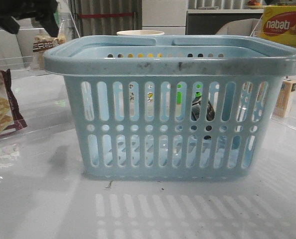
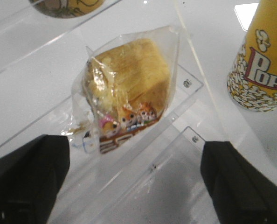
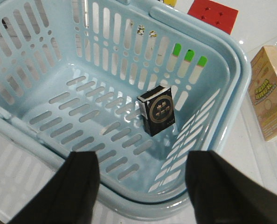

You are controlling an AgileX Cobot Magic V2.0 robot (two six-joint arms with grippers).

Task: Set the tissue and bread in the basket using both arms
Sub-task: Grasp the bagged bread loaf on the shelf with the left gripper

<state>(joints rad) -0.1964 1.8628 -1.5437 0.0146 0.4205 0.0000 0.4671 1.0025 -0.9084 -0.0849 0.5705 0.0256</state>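
Note:
The light-blue basket (image 1: 173,64) fills the middle of the front view. The tissue (image 3: 158,111), a dark packet with pale marks, stands inside it on the floor near one wall; it also shows through the slots, the tissue (image 1: 203,110). My right gripper (image 3: 143,186) hangs open over the basket's rim (image 3: 129,198), holding nothing. The bread (image 2: 129,88), golden in a clear wrapper, lies on a clear acrylic shelf outside the basket. My left gripper (image 2: 136,186) is open just short of it, apart from it. In the front view the bread (image 1: 45,46) sits under the left gripper (image 1: 23,15).
A maroon cracker packet (image 1: 1,107) lies at the left. A yellow popcorn cup (image 2: 259,70) stands beside the acrylic shelf (image 2: 190,88). A small carton (image 3: 269,93) stands right of the basket, a red block (image 3: 213,14) beyond it, a Nabati box (image 1: 285,25) at the back right.

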